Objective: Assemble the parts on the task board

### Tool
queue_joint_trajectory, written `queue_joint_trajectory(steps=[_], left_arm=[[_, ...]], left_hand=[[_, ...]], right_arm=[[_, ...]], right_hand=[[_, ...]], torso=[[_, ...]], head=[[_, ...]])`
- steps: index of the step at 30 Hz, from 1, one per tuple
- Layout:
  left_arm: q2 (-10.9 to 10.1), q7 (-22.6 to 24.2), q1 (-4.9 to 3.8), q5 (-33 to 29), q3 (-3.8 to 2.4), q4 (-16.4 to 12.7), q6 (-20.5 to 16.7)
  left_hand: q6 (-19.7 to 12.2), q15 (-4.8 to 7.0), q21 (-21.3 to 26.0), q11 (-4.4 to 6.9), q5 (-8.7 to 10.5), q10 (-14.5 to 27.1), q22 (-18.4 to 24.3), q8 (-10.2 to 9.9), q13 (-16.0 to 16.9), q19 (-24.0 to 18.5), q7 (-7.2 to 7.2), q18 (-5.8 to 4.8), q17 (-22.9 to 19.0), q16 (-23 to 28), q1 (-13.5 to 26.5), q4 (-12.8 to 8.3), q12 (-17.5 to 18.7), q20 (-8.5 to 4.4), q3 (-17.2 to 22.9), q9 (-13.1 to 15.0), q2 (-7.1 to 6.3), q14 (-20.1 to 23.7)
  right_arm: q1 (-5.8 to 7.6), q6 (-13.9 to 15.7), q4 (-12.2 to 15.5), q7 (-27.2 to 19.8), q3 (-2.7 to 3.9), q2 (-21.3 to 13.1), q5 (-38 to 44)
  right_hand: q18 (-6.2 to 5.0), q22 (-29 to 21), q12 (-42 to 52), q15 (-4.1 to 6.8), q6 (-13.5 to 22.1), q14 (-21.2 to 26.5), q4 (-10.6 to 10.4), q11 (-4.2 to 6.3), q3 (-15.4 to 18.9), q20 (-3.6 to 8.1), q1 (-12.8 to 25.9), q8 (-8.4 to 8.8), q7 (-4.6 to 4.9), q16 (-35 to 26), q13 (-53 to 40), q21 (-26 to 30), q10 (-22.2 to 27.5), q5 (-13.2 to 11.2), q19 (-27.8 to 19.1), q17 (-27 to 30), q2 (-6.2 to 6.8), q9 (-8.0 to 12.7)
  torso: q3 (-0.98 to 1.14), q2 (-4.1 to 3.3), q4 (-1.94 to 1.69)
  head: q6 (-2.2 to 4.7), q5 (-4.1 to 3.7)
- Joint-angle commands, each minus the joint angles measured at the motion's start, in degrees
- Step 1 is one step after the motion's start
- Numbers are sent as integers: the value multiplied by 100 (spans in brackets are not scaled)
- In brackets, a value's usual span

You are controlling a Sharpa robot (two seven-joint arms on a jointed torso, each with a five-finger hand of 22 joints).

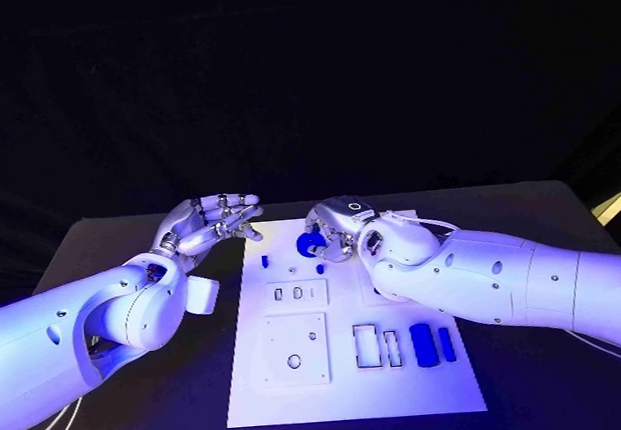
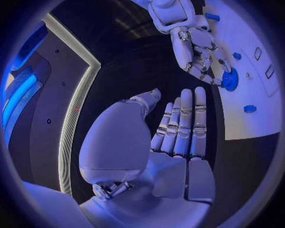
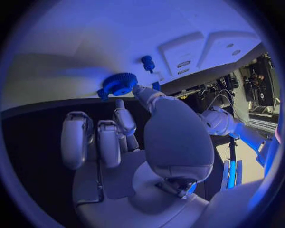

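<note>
- Two robot hands are up near the far end of the task board point(image 1: 354, 397), which lies in the middle of the black counter point(image 1: 556, 386).
- Right robot hand point(image 1: 338, 229) hangs over the board's far end, fingers curled down around a blue gear point(image 1: 310, 243). In the right wrist view the gear point(image 3: 120, 83) sits right at the fingertips point(image 3: 140, 91), so it looks like a thumb-and-finger pinch. I can't tell if the gear touches the board or floats just above it.
- Left robot hand point(image 1: 210, 223) hovers off the board's left edge over the counter, holding nothing. Its own wrist view shows the left robot hand point(image 2: 178, 137) with fingers straight, side by side, thumb out to one side.
- That same wrist view catches the right robot hand point(image 2: 199, 52) from across, with the gear point(image 2: 230, 79) at its fingertips.
- Small blue peg point(image 1: 265, 262) stands on the board just left of the gear, and another small blue piece point(image 1: 320, 268) is just on the near side of it. The right wrist view shows a blue knob-shaped peg point(image 3: 147, 62) upright beside the gear.
- Nearer the robot, two blue bars point(image 1: 434, 345) lie side by side on the board's right part, next to two rectangular slots point(image 1: 376, 345).
- Square raised plate point(image 1: 294, 349) with holes is on the board's left part, with a smaller slotted block point(image 1: 297, 293) beyond it.
</note>
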State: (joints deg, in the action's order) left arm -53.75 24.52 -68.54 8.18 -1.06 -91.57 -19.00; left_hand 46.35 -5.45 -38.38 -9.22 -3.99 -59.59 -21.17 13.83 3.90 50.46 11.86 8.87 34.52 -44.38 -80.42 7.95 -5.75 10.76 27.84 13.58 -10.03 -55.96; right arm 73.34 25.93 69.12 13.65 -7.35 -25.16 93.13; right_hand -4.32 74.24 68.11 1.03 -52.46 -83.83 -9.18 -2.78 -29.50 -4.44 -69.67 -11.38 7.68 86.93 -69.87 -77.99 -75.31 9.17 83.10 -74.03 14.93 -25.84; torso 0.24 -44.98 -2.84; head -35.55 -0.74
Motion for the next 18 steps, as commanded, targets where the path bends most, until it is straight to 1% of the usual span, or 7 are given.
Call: queue_joint_trajectory(steps=[1,5,10,13,16,17,18], left_arm=[[-6,6,-7,-2,-4,-20,2],[-19,7,-7,-2,-4,-23,6],[-56,8,-6,-3,-4,-21,1],[-72,11,-6,-3,-4,-20,-1],[-83,14,-6,-3,-4,-16,0],[-85,15,-6,-3,-3,-14,2],[-87,17,-5,-3,-3,-12,4]], left_hand=[[-49,1,-87,-20,-28,37,-108,-74,103,-27,122,133,63,-90,108,-106,46,0,143,99,49,66],[-49,1,-87,-20,-28,37,-108,-74,103,-27,122,133,63,-90,108,-106,46,0,143,99,49,66],[-49,1,-87,-20,-28,37,-108,-74,103,-27,122,133,63,-90,108,-106,46,0,143,99,49,66],[-49,1,-87,-20,-28,37,-108,-74,103,-27,122,133,63,-90,108,-106,46,0,143,99,49,66],[-49,1,-87,-20,-28,37,-108,-74,103,-27,122,133,63,-90,108,-106,46,0,143,99,49,66],[-49,1,-87,-20,-28,37,-108,-74,103,-27,122,133,63,-90,108,-106,46,0,143,99,49,66],[-49,1,-87,-20,-28,37,-108,-74,103,-27,122,133,63,-90,108,-106,46,0,143,99,49,66]], right_arm=[[-4,35,73,-15,-1,-75,-23],[-4,270,273,-52,-1,-306,-117],[53,578,779,-319,28,-887,-728],[138,557,1038,-599,41,-1248,-1357],[244,398,1272,-921,50,-1662,-2032],[275,333,1324,-1022,52,-1787,-2214],[302,275,1362,-1112,53,-1903,-2367]], right_hand=[[126,577,-6,-2,59,-523,-43,-31,87,-58,157,85,13,91,-30,-31,50,17,38,-1221,-22,38],[131,596,36,0,36,-524,-57,-27,104,-57,152,86,11,94,-69,-48,17,101,50,-1227,-57,53],[138,625,118,1,45,-531,-61,-29,112,-56,135,106,17,108,-144,-76,-42,208,70,-1251,-81,77],[116,553,94,-4,45,-514,-25,-35,92,-58,66,118,28,72,-127,15,-21,209,20,-1189,-105,95],[111,538,69,-19,48,-517,72,-56,16,-68,-85,141,56,79,-115,45,12,226,5,-1205,-157,126],[110,536,55,-25,51,-518,101,-64,-1,-72,-121,148,67,81,-106,50,26,234,2,-1210,-159,135],[108,530,50,-28,52,-519,114,-67,-10,-74,-138,152,71,84,-103,59,32,236,-2,-1215,-161,139]], torso=[[9,5,6],[15,7,6],[24,20,38],[30,33,68],[46,56,107],[49,59,111],[60,66,126]], head=[[1,12],[10,12],[32,20],[55,18],[67,22],[67,21],[69,15]])
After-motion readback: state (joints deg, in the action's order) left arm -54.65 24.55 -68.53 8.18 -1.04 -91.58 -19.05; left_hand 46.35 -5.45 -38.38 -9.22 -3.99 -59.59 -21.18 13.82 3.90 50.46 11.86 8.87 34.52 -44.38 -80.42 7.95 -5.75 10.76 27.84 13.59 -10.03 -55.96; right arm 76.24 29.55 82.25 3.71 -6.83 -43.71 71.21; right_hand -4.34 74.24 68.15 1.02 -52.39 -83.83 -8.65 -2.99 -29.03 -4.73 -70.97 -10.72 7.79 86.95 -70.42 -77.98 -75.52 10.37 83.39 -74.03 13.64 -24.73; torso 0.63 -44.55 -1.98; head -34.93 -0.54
